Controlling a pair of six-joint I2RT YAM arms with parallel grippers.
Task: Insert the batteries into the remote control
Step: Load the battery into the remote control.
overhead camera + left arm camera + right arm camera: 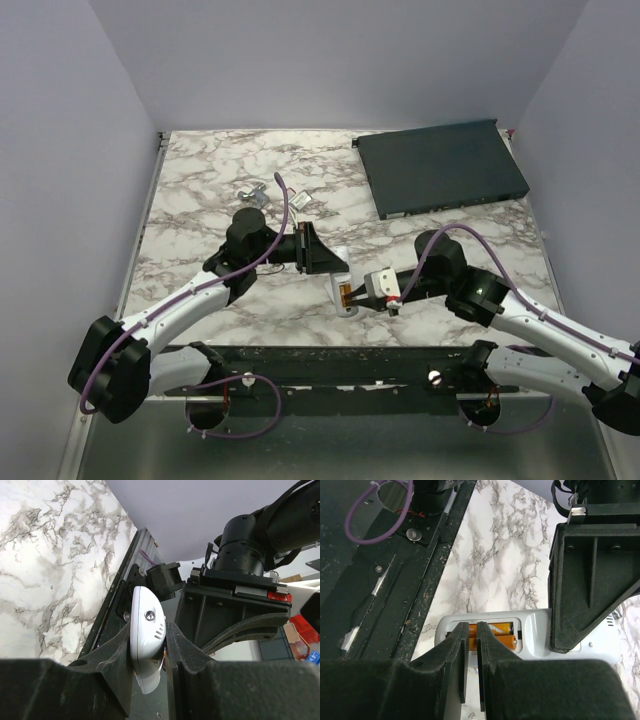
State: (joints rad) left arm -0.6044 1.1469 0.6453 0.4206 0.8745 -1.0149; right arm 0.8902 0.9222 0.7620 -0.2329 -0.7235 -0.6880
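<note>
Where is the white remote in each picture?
Top external: remote just below the middle.
Left wrist: remote bottom centre, pinched by the left fingers.
Right wrist: remote low in the middle, orange batteries inside.
Shared landmark: the marble table.

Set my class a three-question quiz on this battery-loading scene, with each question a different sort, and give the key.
1. True or false: the left gripper is clamped on the white remote control.
2. In the right wrist view, how many orange batteries show in the remote's open recess? A) none B) two C) four
3. Short answer: what large thing lies at the far right corner of the table?

Key: 1 true; 2 B; 3 the dark flat box.
</note>
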